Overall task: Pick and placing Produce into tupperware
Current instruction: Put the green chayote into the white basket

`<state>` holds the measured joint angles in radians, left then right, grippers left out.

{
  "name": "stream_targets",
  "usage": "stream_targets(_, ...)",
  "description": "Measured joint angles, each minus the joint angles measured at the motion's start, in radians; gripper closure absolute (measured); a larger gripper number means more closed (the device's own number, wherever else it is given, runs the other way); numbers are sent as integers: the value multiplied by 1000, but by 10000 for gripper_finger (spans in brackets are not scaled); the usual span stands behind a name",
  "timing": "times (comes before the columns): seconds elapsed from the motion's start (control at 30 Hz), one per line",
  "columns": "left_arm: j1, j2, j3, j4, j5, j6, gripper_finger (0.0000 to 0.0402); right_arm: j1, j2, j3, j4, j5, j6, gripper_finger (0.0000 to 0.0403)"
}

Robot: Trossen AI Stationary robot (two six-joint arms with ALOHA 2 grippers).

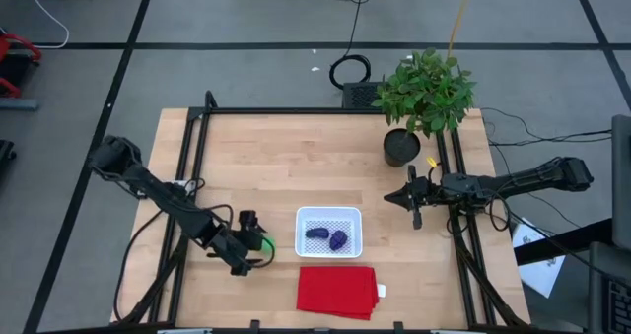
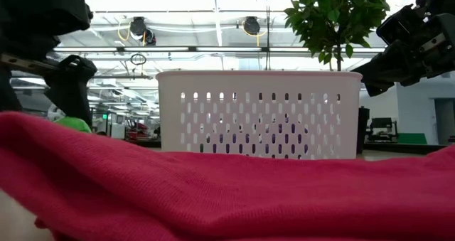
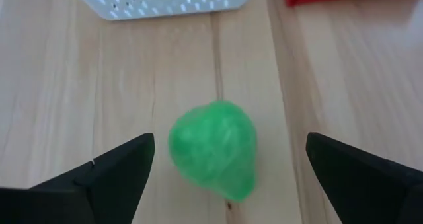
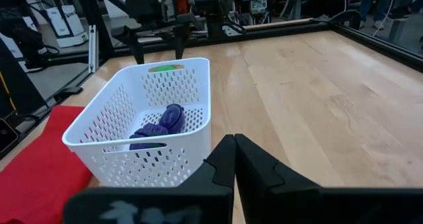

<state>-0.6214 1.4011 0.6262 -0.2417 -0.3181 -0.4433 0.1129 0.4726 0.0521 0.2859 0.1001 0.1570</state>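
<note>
Green ball (image 3: 213, 149) sits between open left pincer (image 3: 225, 168) fingers.

Two lumps (image 1: 327, 236) in tupperware (image 1: 329, 248)

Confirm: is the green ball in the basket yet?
No. The green ball lies on the bare wood between the open left claw fingers, outside the white basket.
</note>
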Motion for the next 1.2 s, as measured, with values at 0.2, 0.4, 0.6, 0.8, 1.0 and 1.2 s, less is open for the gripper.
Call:
stream_targets(0.2,28,37,0,35,-6,-26,2,0,0,0,0,0,0,403)
stream_targets(0.4,45,74,0,34,-6,-38,2,0,0,0,-1,0,0,403)
stream_targets(0.6,64,81,0,29,1,-75,2,0,0,0,-3,0,0,403)
stream_targets(0.8,72,81,0,26,14,-93,2,0,0,0,-4,0,0,403)
stream_targets(1.0,72,107,-1,30,63,-110,2,0,0,0,-5,0,0,403)
stream_targets(1.2,72,138,0,34,62,-113,2,0,0,0,-6,0,0,403)
